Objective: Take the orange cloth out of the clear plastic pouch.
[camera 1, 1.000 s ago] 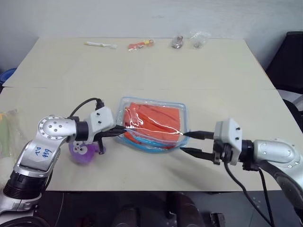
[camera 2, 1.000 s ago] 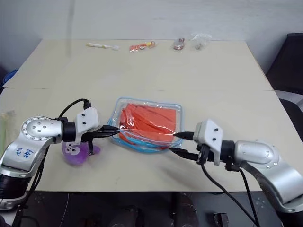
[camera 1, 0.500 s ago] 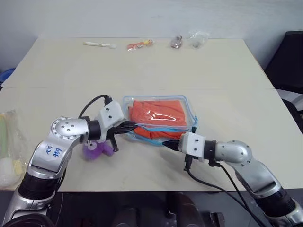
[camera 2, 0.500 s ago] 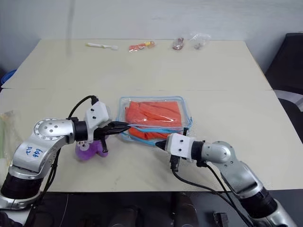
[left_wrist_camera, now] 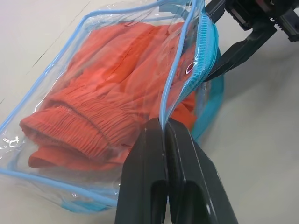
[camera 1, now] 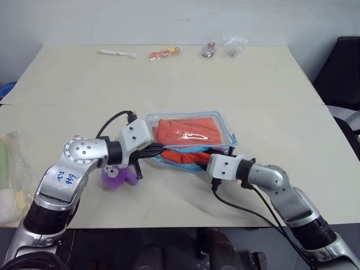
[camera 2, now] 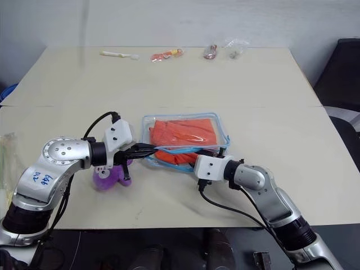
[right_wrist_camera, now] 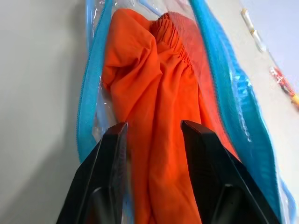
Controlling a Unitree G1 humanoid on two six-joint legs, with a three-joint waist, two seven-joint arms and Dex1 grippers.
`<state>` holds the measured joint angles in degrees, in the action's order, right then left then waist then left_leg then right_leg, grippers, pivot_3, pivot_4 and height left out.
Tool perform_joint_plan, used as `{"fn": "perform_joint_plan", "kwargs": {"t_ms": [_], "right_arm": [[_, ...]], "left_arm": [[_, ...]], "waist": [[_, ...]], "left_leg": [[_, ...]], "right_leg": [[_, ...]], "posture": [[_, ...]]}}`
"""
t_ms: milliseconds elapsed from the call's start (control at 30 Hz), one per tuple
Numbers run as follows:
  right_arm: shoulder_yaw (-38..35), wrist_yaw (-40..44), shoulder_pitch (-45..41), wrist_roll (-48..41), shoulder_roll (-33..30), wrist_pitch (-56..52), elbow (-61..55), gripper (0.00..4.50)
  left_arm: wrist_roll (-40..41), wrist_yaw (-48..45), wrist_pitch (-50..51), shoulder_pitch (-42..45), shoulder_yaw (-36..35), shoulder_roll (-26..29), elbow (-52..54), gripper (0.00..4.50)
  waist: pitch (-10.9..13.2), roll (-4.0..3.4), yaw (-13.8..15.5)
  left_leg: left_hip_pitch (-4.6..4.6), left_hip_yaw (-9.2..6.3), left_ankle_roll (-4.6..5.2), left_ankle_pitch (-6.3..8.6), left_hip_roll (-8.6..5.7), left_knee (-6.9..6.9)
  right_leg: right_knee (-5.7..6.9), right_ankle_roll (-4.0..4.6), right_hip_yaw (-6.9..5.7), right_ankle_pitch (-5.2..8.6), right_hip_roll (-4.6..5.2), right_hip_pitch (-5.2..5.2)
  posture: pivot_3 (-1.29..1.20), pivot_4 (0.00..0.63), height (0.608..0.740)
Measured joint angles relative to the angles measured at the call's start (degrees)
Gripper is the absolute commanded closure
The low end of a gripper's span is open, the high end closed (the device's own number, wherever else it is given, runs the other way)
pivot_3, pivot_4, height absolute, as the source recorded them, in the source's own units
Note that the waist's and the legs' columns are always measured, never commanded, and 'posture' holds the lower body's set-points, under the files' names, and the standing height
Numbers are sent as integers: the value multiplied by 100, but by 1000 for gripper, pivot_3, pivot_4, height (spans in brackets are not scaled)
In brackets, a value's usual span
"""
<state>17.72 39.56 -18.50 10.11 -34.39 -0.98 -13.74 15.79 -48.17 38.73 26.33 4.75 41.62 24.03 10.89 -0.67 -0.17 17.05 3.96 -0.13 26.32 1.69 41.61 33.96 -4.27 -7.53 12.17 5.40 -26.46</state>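
Note:
The clear plastic pouch (camera 1: 220, 134) with its blue zipper edge lies at mid-table, its mouth open toward me. The orange cloth (camera 1: 181, 128) sits bunched inside it. My left gripper (left_wrist_camera: 163, 125) is shut on the pouch's upper flap at the zipper edge (left_wrist_camera: 203, 51), holding the mouth up. My right gripper (right_wrist_camera: 154, 136) is open, reaching into the mouth from the front. Its two fingers (right_wrist_camera: 110, 154) stand on either side of a fold of the orange cloth (right_wrist_camera: 154, 93). Both grippers meet at the pouch's near edge (camera 1: 185, 160).
A purple plush (camera 1: 115, 175) lies just left of the pouch, under my left wrist. Small items line the table's far edge: a white stick (camera 1: 117, 53), an orange item (camera 1: 166, 53) and clear packets (camera 1: 211, 49). A clear bag (camera 1: 8, 169) lies at the left edge.
My right gripper swung from the pouch's right corner to its front, rolled, and is now part open inside the mouth. The left gripper keeps its hold.

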Motion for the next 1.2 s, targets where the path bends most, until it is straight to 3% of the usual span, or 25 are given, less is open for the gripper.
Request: {"fn": "perform_joint_plan", "kwargs": {"t_ms": [100, 200, 300, 867, 967, 1200], "right_arm": [[4, -2, -34, 154, 0, 119, 98, 2612], [21, -36, -90, 355, 0, 282, 262, 2022], [57, -113, -170, 603, 1, 452, 463, 1050], [426, -378, -1065, 1575, 365, 503, 1280, 1050], [486, -329, -1128, 1671, 360, 523, 1339, 1681], [554, -181, -1031, 1640, 374, 540, 1371, 4166]], "left_arm": [[-4, 0, -8, 2, 7, 0, -4, 4500], [-5, 2, -7, 36, 20, 0, -6, 4500], [-6, 3, -7, 44, 21, 1, -6, 4500], [-3, 90, -5, 50, 21, -16, 4, 4500], [-5, 117, -5, 50, 21, -20, 4, 4500], [-17, 222, -6, 50, 33, -71, 1, 4500]], "waist": [[0, 0, 2], [0, 0, 1], [0, 0, -2], [-1, -1, -15], [-1, 0, -15], [-1, 0, -8]], "left_leg": [[0, 0, 0, 0, 0, 0], [0, 0, 0, 0, 0, 1], [0, 0, 0, 0, 1, 1], [0, -3, 0, 0, 2, 10], [0, -2, 0, 0, 2, 11], [0, -5, 0, 0, 3, 17]], "right_leg": [[0, 0, 0, 0, 0, 0], [0, 0, 0, 0, 1, 0], [0, 0, 0, 0, 0, 0], [5, 0, 2, 0, 1, 2], [5, 0, 4, 0, 1, 6], [8, 0, 1, 0, 2, 4]], "posture": [[0, 150, 740], [0, 150, 740], [0, 150, 740], [0, 150, 740], [0, 150, 740], [0, 150, 740]]}}
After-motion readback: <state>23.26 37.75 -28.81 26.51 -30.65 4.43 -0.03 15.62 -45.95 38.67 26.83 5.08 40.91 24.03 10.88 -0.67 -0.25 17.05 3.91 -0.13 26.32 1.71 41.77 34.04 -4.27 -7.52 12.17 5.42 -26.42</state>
